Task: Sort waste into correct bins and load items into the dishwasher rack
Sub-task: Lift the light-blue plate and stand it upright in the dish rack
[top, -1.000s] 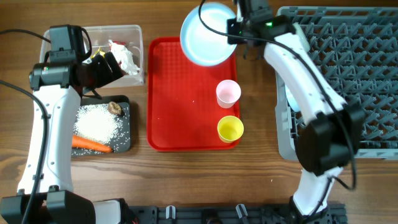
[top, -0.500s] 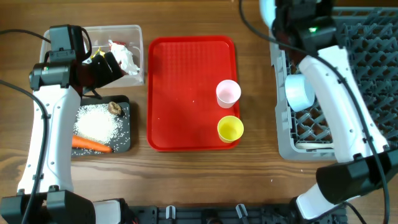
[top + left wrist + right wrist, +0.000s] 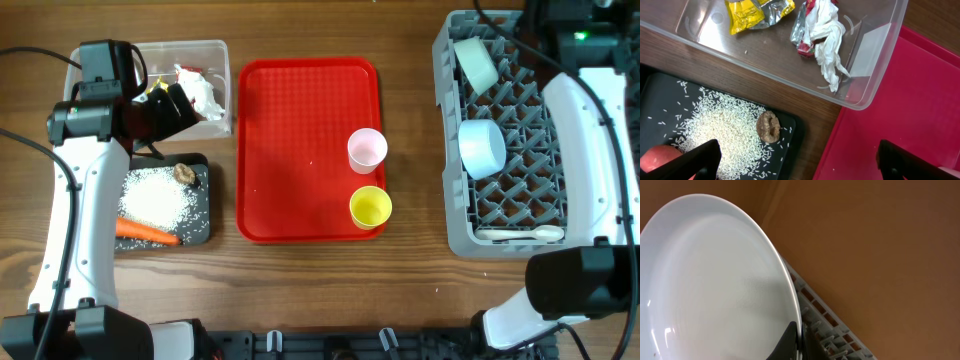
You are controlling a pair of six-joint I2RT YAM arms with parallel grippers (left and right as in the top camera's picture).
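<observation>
My left gripper [image 3: 183, 104] [image 3: 797, 164] is open and empty, over the gap between the clear tub [image 3: 222, 70] and the black tray [image 3: 203, 225]. The tub holds yellow [image 3: 746, 13] and red-white wrappers [image 3: 823, 31]. The black tray holds rice [image 3: 155, 197], a brown lump [image 3: 768, 126] and a carrot [image 3: 147, 232]. My right gripper [image 3: 796, 342] is shut on the rim of the light blue plate [image 3: 715, 285], above the far edge of the grey rack [image 3: 452, 190]. The rack holds two bowls [image 3: 477, 63] [image 3: 482, 148] and a white spoon [image 3: 520, 234].
The red tray [image 3: 300, 130] lies mid-table with a pink cup [image 3: 367, 148] and a yellow cup [image 3: 370, 207] on its right side. The right arm reaches along the rack's right half. Bare wood shows in front of the tray.
The right arm has carried the plate from over the red tray's far edge to the right, to the rack's far side. The left arm has not moved.
</observation>
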